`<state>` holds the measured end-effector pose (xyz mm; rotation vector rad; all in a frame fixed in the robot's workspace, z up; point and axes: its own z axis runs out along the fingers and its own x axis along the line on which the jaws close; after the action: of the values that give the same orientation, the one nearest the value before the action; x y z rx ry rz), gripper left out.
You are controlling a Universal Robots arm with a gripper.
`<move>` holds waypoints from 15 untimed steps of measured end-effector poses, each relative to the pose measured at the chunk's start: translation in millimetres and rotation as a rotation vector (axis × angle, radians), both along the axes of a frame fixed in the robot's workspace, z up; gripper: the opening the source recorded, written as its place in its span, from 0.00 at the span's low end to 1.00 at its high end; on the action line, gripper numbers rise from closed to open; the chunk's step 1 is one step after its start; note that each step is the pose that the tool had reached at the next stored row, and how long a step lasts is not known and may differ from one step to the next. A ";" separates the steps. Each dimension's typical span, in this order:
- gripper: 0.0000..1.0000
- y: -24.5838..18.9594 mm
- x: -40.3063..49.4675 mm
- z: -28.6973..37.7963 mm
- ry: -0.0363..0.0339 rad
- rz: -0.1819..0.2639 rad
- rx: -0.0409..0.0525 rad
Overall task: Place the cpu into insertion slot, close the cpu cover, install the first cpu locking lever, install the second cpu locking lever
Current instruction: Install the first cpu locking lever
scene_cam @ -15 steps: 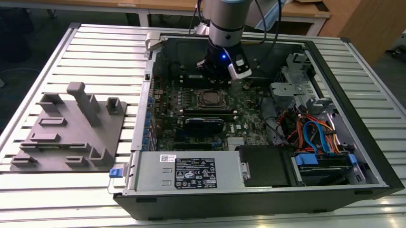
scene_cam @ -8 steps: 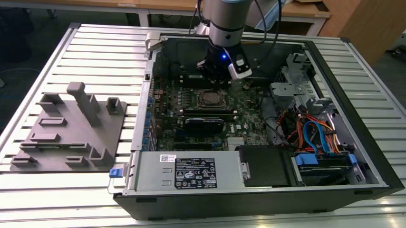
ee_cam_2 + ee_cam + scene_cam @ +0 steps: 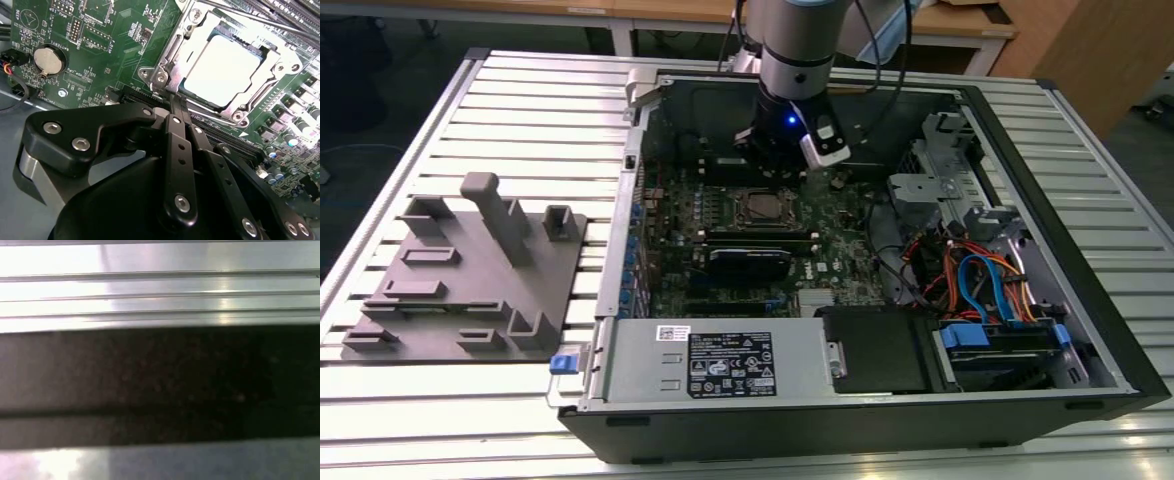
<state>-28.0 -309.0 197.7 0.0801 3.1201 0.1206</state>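
We see the cpu (image 3: 227, 67) already seated in the slot (image 3: 272, 75), in the upper right of the second wrist view, and the cover (image 3: 192, 30) lies down flat around it, its square window framing the pale metal top. So the placing and the closing look done; we judge the work now to be at the locking levers. A thin lever (image 3: 240, 11) runs along the far side of the socket, near the top edge of that frame, but we cannot tell whether it is latched. The gripper (image 3: 175, 102) sits just below the socket's near corner, its fingers (image 3: 176, 130) brought together into a clenched wedge with nothing between them, the tip close to the cover's corner tab; whether it touches the metal we cannot tell. In the exterior view the gripper (image 3: 771, 158) hangs inside the open case (image 3: 1067, 150), just above the cpu (image 3: 757, 206) at the centre of the green board (image 3: 841, 230). To do this step well, we would push with the closed tip squarely on the lever, sweep it sideways under its hook without scraping the board, and keep clear of the cover and the small capacitors (image 3: 280, 137) at the right.
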 end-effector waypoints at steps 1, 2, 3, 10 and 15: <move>0.10 0.0 0.0 0.0 -0.0001 0.000 0.0001; 0.10 0.1 0.1 0.3 -0.0003 0.000 0.0003; 0.10 0.2 0.1 0.6 -0.0007 0.000 0.0011; 0.10 0.1 0.0 2.6 -0.0001 0.000 0.0002; 0.10 0.1 0.1 2.6 -0.0002 0.000 -0.0020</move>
<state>-27.9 -308.8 200.3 0.0800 3.1199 0.1174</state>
